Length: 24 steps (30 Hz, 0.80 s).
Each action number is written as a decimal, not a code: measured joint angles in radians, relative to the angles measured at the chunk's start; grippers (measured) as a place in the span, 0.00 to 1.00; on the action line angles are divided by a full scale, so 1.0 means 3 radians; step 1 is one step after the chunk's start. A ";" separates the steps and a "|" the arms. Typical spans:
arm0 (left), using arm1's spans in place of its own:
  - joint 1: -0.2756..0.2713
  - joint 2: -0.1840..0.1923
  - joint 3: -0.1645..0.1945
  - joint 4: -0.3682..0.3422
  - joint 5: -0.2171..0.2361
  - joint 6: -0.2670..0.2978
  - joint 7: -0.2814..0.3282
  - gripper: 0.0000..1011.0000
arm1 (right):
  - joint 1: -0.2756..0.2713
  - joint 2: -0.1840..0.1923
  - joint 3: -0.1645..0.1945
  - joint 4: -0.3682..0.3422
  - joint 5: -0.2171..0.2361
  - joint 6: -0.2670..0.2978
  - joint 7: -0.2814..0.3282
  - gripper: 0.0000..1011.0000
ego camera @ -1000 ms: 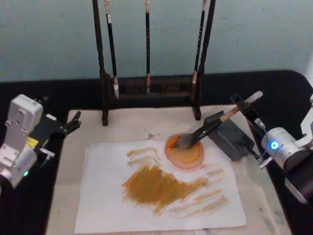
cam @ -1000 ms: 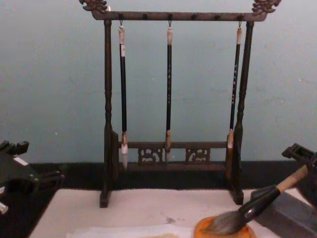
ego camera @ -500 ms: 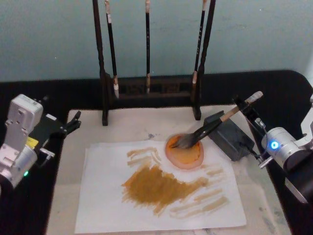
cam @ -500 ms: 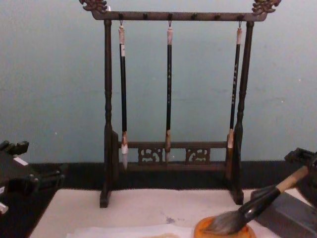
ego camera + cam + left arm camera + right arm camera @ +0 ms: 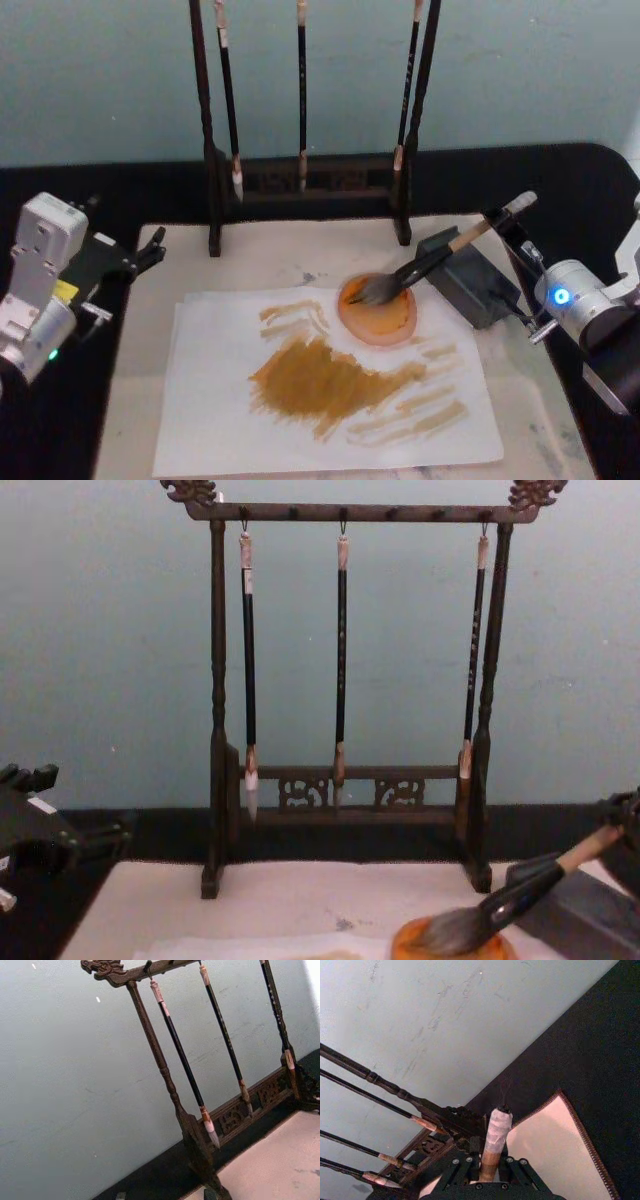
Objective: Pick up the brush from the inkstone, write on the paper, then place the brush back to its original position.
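The brush (image 5: 420, 268) lies slanted, its bushy hair in an orange dish (image 5: 378, 312) and its black ferrule across the dark grey inkstone (image 5: 470, 282). My right gripper (image 5: 508, 228) is at the table's right, shut on the upper end of the pale handle. In the right wrist view the taped handle end (image 5: 496, 1132) sticks up between the fingers (image 5: 462, 1166). The chest view shows the brush (image 5: 500, 910) low at the right. The white paper (image 5: 210, 400) carries brown strokes. My left gripper (image 5: 150, 250) is parked open at the table's left edge.
A dark wooden rack (image 5: 300, 185) with three thin hanging brushes (image 5: 341, 660) stands at the back of the beige mat (image 5: 270, 255). The black table surface (image 5: 580, 190) surrounds the mat.
My right gripper has closed on the brush's handle, and the brush lies almost as it did. The left arm has not moved.
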 joint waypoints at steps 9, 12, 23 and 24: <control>0.0000 0.0000 0.0000 0.0000 0.0000 0.0000 0.0000 1.00 | 0.0000 0.0000 0.0000 0.0000 0.0000 0.0000 0.0001 0.17; 0.0000 0.0000 0.0000 0.0000 0.0000 0.0000 0.0000 1.00 | 0.0000 0.0000 0.0000 0.0000 0.0000 0.0000 0.0001 0.17; 0.0000 0.0000 0.0000 0.0000 0.0000 0.0000 0.0000 1.00 | 0.0018 0.0038 -0.0040 -0.0022 0.0038 -0.0088 0.0034 0.17; 0.0000 0.0000 0.0000 0.0000 0.0000 0.0000 0.0000 1.00 | 0.0022 0.0044 -0.0045 -0.0026 0.0041 -0.0097 0.0042 0.17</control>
